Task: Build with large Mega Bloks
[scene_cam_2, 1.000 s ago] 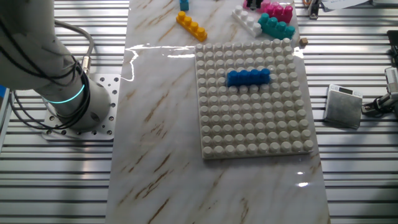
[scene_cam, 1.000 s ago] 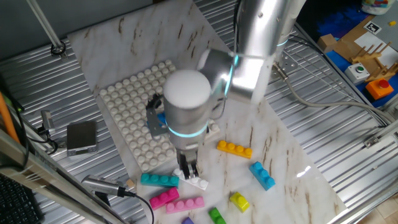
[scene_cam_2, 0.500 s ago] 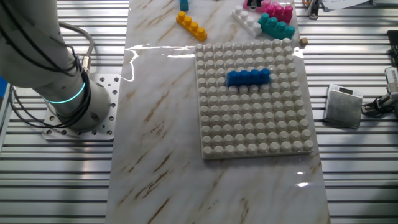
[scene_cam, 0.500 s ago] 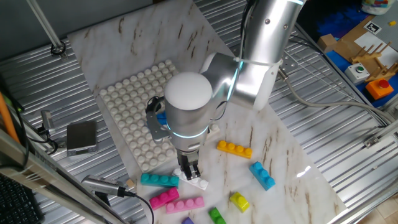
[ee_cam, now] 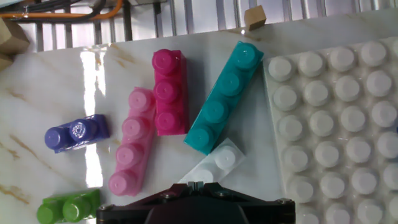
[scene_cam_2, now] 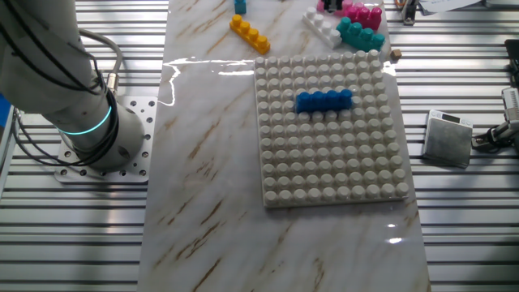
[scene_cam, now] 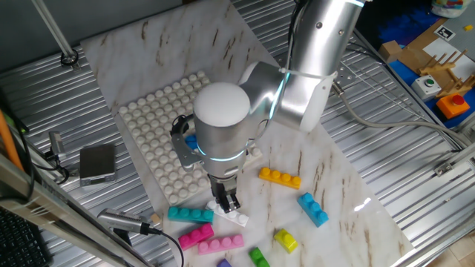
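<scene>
We see the gripper (scene_cam: 225,206) low in one fixed view, its fingers closed above a white brick (scene_cam: 235,217) that lies on the marble table (scene_cam: 341,185) just off the near edge of the baseplate (scene_cam: 152,119). In the hand view the white brick (ee_cam: 217,165) shows at bottom centre, running under the closed black jaws, with the teal brick (ee_cam: 222,99) slanting just above it and almost touching. Left of the teal one lie a magenta brick (ee_cam: 169,92) and a pale pink brick (ee_cam: 132,142) side by side, then a purple brick (ee_cam: 76,133) and, at the lower left corner, a green brick (ee_cam: 67,207). In one fixed view an orange brick (scene_cam: 280,177), a light blue brick (scene_cam: 313,208) and a yellow brick (scene_cam: 286,239) sit apart to the right of the gripper. In the other fixed view a dark blue brick (scene_cam_2: 323,100) is seated on the baseplate's studs, toward its upper middle. The marble slab rests on a ribbed metal bench (scene_cam_2: 73,235); a small grey box (scene_cam_2: 448,138) with a cable lies at right of that view, and cardboard boxes (scene_cam: 430,55) stand at upper right of one fixed view.
</scene>
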You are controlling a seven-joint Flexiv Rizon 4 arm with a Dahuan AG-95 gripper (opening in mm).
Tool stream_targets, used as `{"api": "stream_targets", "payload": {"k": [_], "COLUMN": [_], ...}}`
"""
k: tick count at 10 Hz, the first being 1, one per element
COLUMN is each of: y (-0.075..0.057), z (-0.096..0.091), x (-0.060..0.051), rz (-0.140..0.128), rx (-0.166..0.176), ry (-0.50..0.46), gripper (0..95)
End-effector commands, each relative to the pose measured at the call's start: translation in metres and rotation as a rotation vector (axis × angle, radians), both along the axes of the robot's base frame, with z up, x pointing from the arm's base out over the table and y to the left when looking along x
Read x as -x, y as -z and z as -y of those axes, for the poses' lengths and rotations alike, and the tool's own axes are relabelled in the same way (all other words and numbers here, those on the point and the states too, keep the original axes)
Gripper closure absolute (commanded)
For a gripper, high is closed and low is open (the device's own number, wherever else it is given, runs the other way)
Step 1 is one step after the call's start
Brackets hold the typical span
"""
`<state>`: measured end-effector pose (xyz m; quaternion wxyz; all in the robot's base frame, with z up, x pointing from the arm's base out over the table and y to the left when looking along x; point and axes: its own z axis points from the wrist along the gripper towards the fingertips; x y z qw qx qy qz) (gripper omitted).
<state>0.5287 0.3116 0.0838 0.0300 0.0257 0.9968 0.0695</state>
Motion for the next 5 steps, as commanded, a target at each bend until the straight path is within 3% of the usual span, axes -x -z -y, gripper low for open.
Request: {"api": "stream_targets", "payload": {"k": [1, 4, 5], "y": [-0.0001, -0.0005, 0.0000], "z": [-0.0008, -0.0002, -0.0004], "x": [0.0001, 0.0008, 0.0002], "rz": [-0.001, -0.005, -0.012], "rx": [-0.022, -0.018, -0.012], "ry": [0.014, 0.106, 0.176], "gripper": [95.0, 95.0, 95.0]}}
